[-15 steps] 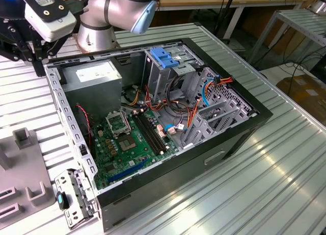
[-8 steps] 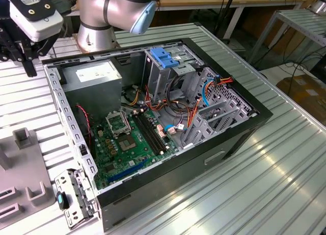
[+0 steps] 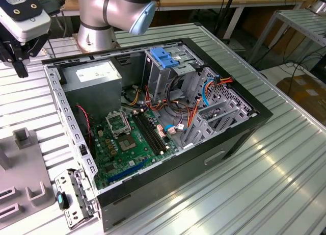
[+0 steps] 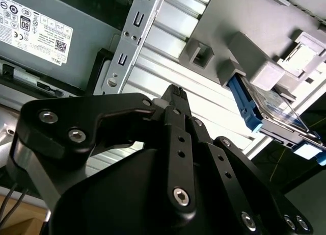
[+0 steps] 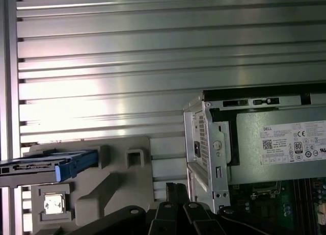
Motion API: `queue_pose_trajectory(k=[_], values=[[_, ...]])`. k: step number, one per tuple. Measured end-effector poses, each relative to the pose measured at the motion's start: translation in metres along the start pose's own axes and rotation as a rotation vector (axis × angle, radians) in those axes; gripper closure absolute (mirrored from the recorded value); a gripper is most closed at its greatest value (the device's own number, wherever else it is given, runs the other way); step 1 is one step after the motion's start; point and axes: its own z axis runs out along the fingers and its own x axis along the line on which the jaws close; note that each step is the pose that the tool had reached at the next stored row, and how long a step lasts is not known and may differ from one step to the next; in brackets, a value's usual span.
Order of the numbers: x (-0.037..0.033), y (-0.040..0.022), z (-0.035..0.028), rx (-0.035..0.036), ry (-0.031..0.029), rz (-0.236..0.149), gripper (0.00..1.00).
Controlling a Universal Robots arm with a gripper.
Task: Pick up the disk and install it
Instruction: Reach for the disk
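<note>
"Has the silver metal hard drive with blue plastic rails [image 4: 277, 111] been picked up?"

"No. It rests in the grey plastic holder [image 4: 244, 21] on the ribbed surface [image 4: 168, 56]. The fingers [image 4: 179, 125] are clenched, empty, nearby. Installing remains."

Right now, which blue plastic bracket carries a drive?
The blue-railed silver metal drive on the grey plastic fixture; the light-blue plastic bracket in the black computer case looks bare.

table [image 3: 285, 158] is ribbed shiny metal, case frame [image 3: 63, 110] dull bare sheet metal, gripper [image 4: 175, 92] matt black, disk [image 4: 277, 111] glossy silvery top with smooth blue plastic rails, holder [image 5: 125, 186] matt grey plastic
</note>
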Motion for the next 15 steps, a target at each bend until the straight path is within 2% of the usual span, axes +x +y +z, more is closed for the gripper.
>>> queue_pose_trajectory(k=[7, 15], values=[[0.0091, 0.0008, -0.0001, -0.0015, 0.0003, 0.0, 0.89], [0.0148, 0.0008, -0.0002, -0.0042, 0.0005, 0.0, 0.89]])
